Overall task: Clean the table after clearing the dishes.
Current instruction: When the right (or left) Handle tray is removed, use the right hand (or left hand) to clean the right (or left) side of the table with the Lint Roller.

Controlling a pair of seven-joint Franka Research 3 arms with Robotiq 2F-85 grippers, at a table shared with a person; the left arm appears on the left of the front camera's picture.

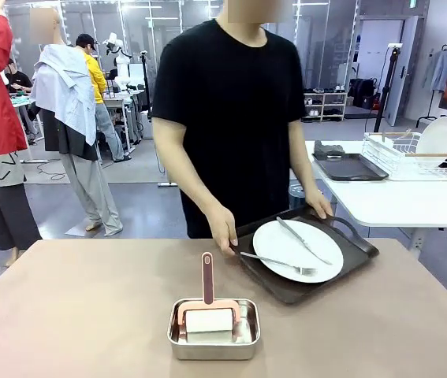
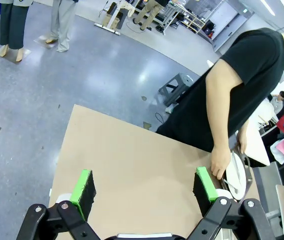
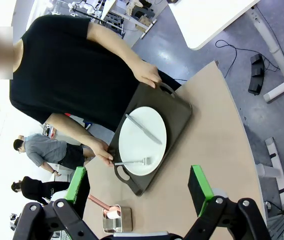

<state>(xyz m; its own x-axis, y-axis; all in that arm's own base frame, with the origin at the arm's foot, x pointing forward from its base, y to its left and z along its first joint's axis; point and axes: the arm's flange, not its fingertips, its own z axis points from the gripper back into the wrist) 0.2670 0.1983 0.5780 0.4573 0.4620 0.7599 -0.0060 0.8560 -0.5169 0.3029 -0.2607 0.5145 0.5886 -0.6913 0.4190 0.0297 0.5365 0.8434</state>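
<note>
- Small rectangular steel pan (image 1: 214, 351) sits on the brownish-taupe table (image 1: 73, 315). It holds a copper-pink handled roller tool (image 1: 207, 277) sticking up. The tool's head is a white roll, in plain view.
- Beyond the pan, to its right: dark brown handled tray (image 1: 355, 241) carrying a round white plate (image 1: 274, 240), with a metal fork (image 1: 282, 262) and knife (image 1: 303, 242) on it.
- A person's hands (image 1: 223, 228) are on the tray's two ends, partly hiding one edge.
- Left gripper (image 2: 143, 175) and right gripper (image 3: 137, 172) are over the table, fingers spread wide with nothing between them.
</note>
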